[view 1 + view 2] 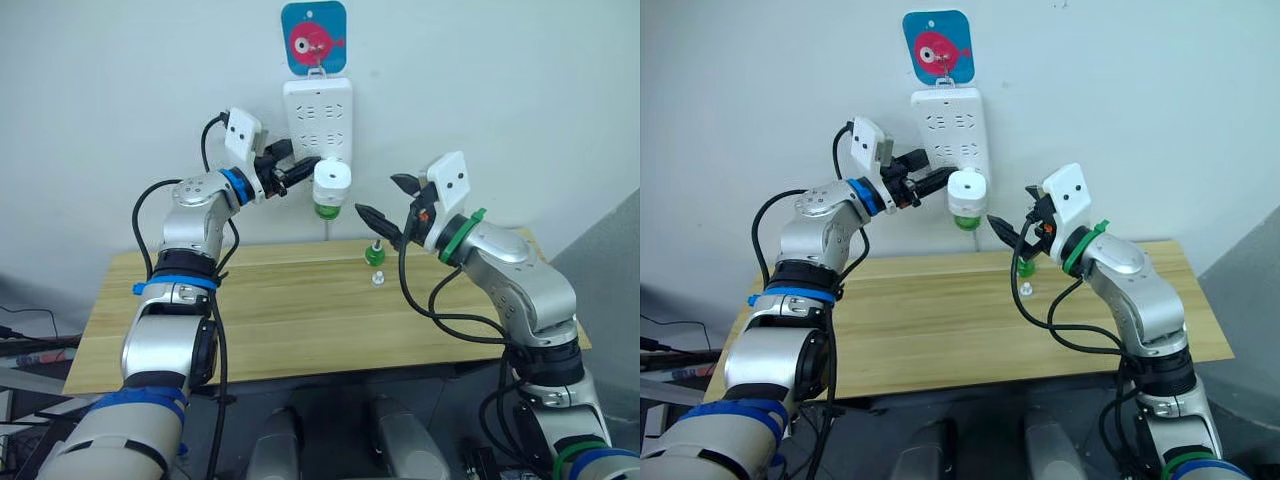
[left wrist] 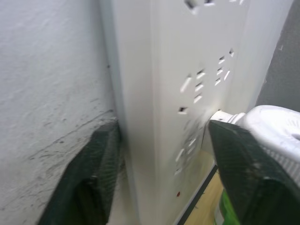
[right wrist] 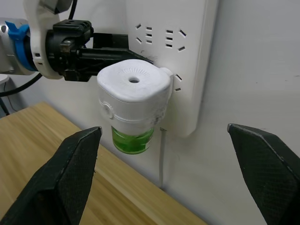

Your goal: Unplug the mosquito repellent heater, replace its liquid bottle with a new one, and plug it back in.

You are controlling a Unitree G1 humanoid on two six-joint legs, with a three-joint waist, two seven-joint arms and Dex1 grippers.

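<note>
Two tools are up near the wall power strip [image 1: 317, 118]. My left tool [image 1: 297, 172] is spread open, one finger against the wall beside the strip, the other at the mosquito repellent heater [image 3: 133, 96], gripping nothing. That heater sits plugged into the strip, green liquid bottle [image 3: 133, 140] beneath it. My right tool [image 1: 388, 203] hangs wide open and empty nearby. A green bottle [image 1: 374, 253] and small white cap [image 1: 378, 279] stand on the tabletop [image 1: 300, 310].
</note>
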